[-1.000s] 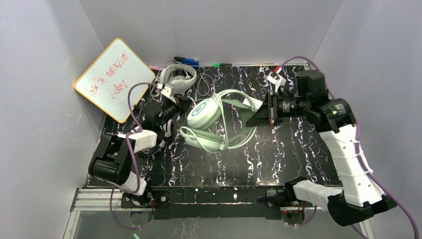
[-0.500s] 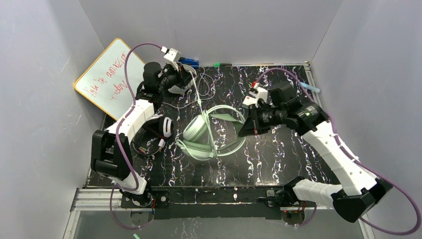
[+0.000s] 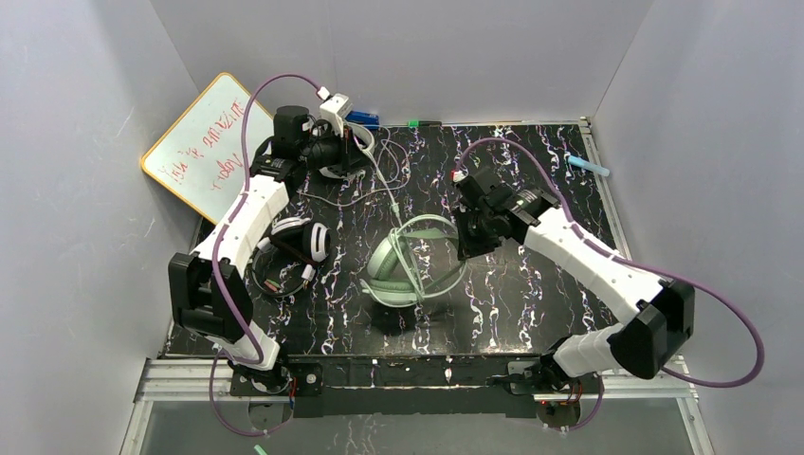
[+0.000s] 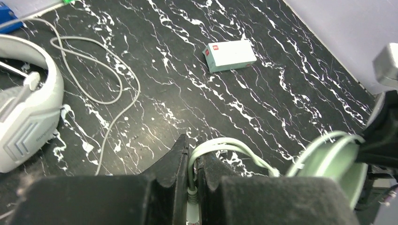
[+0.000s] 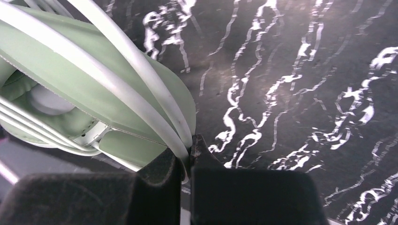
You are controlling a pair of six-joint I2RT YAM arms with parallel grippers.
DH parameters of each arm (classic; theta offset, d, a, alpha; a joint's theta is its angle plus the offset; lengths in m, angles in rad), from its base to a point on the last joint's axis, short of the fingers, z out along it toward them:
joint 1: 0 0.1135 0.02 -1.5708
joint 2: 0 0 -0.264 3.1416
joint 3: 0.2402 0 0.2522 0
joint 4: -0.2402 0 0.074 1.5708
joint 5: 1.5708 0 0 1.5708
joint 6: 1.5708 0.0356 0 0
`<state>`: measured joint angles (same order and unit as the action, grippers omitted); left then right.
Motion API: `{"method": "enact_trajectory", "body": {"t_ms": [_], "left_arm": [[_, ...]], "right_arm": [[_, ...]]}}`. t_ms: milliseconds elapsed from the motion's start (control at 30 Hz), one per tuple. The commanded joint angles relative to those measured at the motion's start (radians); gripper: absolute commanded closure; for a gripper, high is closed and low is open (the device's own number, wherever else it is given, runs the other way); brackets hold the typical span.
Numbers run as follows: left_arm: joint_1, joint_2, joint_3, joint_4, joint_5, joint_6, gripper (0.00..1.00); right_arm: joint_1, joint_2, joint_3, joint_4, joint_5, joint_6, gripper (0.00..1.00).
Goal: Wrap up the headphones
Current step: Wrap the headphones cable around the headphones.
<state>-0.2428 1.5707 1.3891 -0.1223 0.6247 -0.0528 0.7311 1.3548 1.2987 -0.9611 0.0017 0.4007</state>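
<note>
Honestly, this all comes down to 1 line across the black marbled tabletop (image 3: 531,313). Of the 2 arms, the left is stretched out to the far left corner next to the 1 whiteboard (image 3: 209,152), and the right is hunched over the middle.

There are 3 headsets. The mint-green headset (image 3: 403,270) is over the middle of the tabletop, and I can't tell if it's resting or lifted a bit. The black-and-white headset (image 3: 296,242) lies near the left edge. The light grey headset (image 4: 26,108) sits at the far left, just beside the left wrist.

The right end effector (image 5: 187,145) is clamped tight on the mint-green headset, right at the top of its band, so it's easily the nearer one. The left end effector (image 4: 192,150) is pinched closed on the pale cable (image 4: 223,143), well apart from the headset.

That cable runs pretty much straight from the far-left pinch down toward the headset. That's the axis that matters. My guess is the next loop means swinging the left arm back along that line and around the band while the right steadies it.

Smallest bit: 1 little pale box (image 4: 230,55) lying off on its own.
</note>
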Motion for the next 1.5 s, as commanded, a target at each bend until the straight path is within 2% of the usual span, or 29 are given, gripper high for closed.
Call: {"method": "enact_trajectory", "body": {"t_ms": [0, 100, 200, 433, 600, 867, 1000, 1267, 1467], "left_arm": [[0.016, -0.069, 0.083, -0.135, 0.026, -0.013, 1.00], [0.016, -0.080, 0.100, -0.200, 0.026, -0.054, 1.00], [0.016, -0.077, 0.106, -0.233, 0.061, -0.155, 1.00], [-0.005, -0.101, 0.095, -0.272, 0.098, -0.309, 1.00], [-0.138, -0.127, 0.036, -0.248, 0.023, -0.368, 1.00], [-0.302, -0.174, -0.131, -0.168, -0.116, -0.460, 1.00], [-0.338, -0.217, -0.237, -0.142, -0.154, -0.496, 1.00], [-0.424, -0.253, -0.470, 0.007, -0.242, -0.574, 1.00], [-0.454, -0.267, -0.603, 0.147, -0.297, -0.633, 1.00]], "right_arm": [[0.008, 0.023, 0.002, -0.002, 0.196, 0.054, 0.99], [-0.003, 0.056, 0.008, 0.013, 0.306, 0.092, 0.99], [-0.037, 0.109, 0.019, 0.036, 0.344, 0.124, 0.99], [-0.125, 0.193, 0.025, 0.167, 0.249, 0.198, 0.99], [-0.134, 0.258, 0.053, 0.199, 0.239, 0.364, 0.99], [-0.149, 0.280, 0.037, 0.266, 0.194, 0.606, 0.99], [-0.170, 0.262, 0.025, 0.297, 0.184, 0.647, 0.99], [-0.202, 0.210, -0.033, 0.411, 0.054, 0.730, 0.99], [-0.204, 0.175, -0.086, 0.481, 0.031, 0.781, 0.99]]}}
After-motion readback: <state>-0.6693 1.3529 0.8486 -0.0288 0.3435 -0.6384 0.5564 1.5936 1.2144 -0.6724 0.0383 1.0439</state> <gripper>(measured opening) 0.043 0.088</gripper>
